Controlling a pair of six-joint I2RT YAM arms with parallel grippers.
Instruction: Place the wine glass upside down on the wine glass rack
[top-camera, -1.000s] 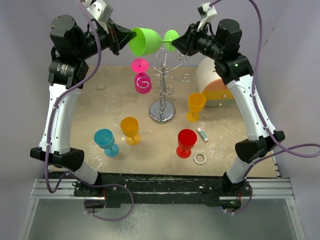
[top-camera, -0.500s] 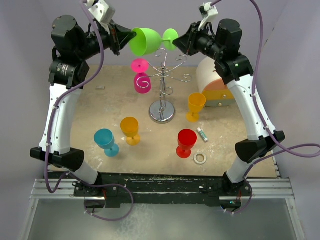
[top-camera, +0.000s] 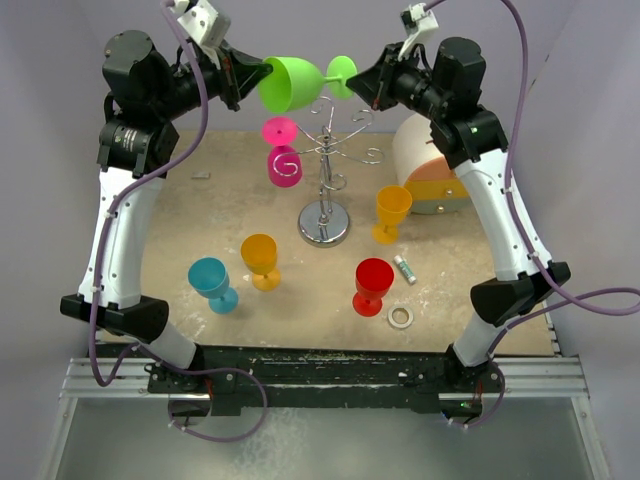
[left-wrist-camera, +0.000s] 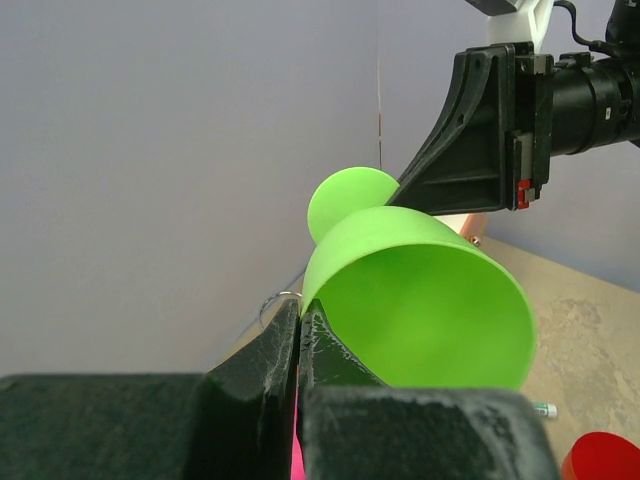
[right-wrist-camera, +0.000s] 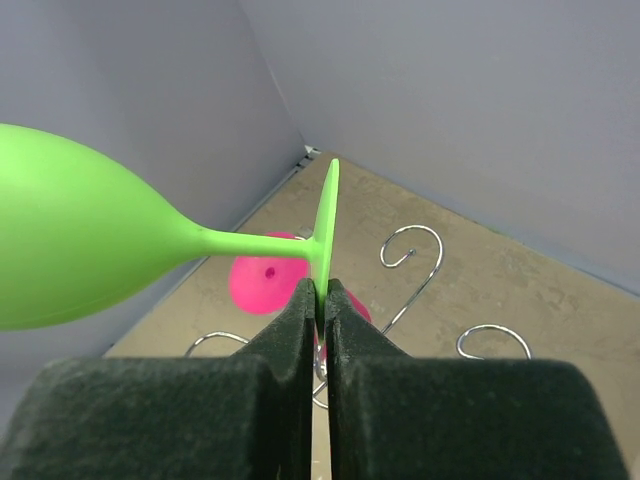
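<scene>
Right claw (top-camera: 351, 86) newly clamped on wine glass (top-camera: 290, 82) foot, left claw (top-camera: 262, 72) pinching rim — rack (top-camera: 325, 165), pink glass (top-camera: 283, 162) below

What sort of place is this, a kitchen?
Probably a robot test bench: two arms bolted to a metal frame hold a green wine glass, plain grey walls close around the table, bright plastic goblets around a chrome rack.

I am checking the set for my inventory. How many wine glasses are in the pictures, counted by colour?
Green glass: 1
Pink glass: 1
Orange glasses: 2
Blue glass: 1
Red glass: 1
Total: 6
</scene>
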